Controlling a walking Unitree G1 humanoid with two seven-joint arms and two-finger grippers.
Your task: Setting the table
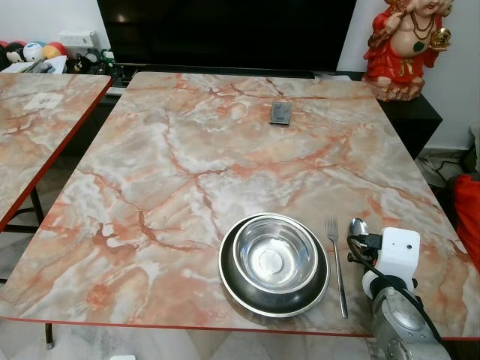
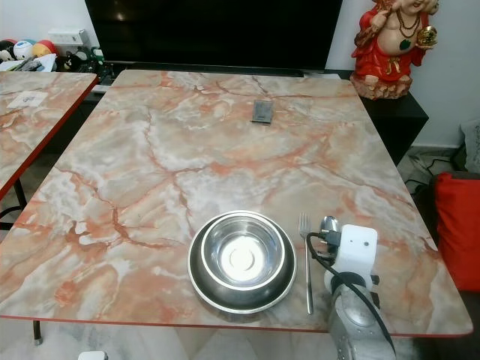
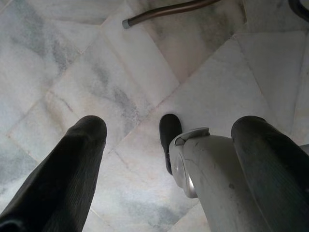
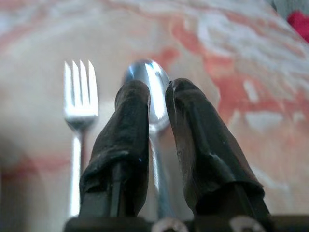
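A steel bowl (image 1: 274, 259) sits in a dark round plate (image 1: 234, 291) near the front edge of the marbled table (image 1: 187, 172). Just right of the plate lies a fork (image 1: 337, 262), tines pointing away from me. A spoon (image 1: 358, 226) lies parallel to the fork on its right. In the right wrist view my right gripper (image 4: 157, 92) is low over the table, its two black fingers (image 4: 128, 125) close together on either side of the spoon's (image 4: 150, 92) handle. My left gripper (image 3: 171, 128) hangs open over the tiled floor.
A small dark flat device (image 1: 280, 113) lies far back on the table. A red figurine (image 1: 405, 45) and a black screen (image 1: 225, 30) stand behind. A second marbled table (image 1: 37, 112) is at the left, a red object (image 1: 469, 217) at the right.
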